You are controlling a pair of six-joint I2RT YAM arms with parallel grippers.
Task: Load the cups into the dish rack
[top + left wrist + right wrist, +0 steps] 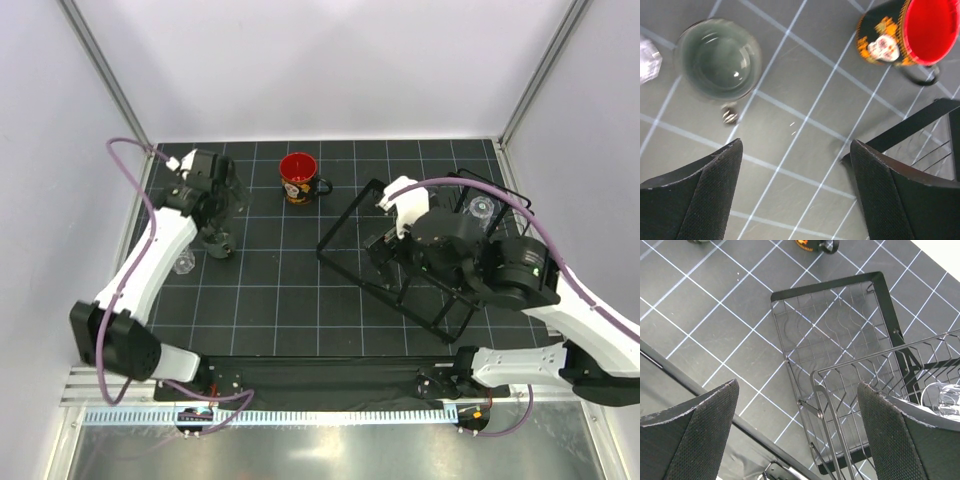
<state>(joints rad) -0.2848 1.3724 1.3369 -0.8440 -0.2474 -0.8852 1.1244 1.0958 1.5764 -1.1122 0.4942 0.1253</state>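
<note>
The black mug (pixel 298 178) with a red inside stands upright at the back middle; it also shows in the left wrist view (pixel 910 32). The black wire dish rack (pixel 345 225) lies at the right, and a clear tumbler (pixel 482 207) sits in its far part, also visible in the right wrist view (pixel 943 399). My left gripper (pixel 218 225) is open and empty above the mat, with an upright grey-green cup (pixel 717 57) just ahead of its left finger. Another clear tumbler (pixel 183 263) lies beside the left arm. My right gripper (pixel 797 385) is open and empty above the rack (pixel 840 330).
The black gridded mat (pixel 280 290) covers the table. White walls enclose the back and both sides. A corner of the rack (pixel 920 127) lies close to my left gripper's right finger. A crumpled clear thing (pixel 647 57) shows at the left edge of the left wrist view.
</note>
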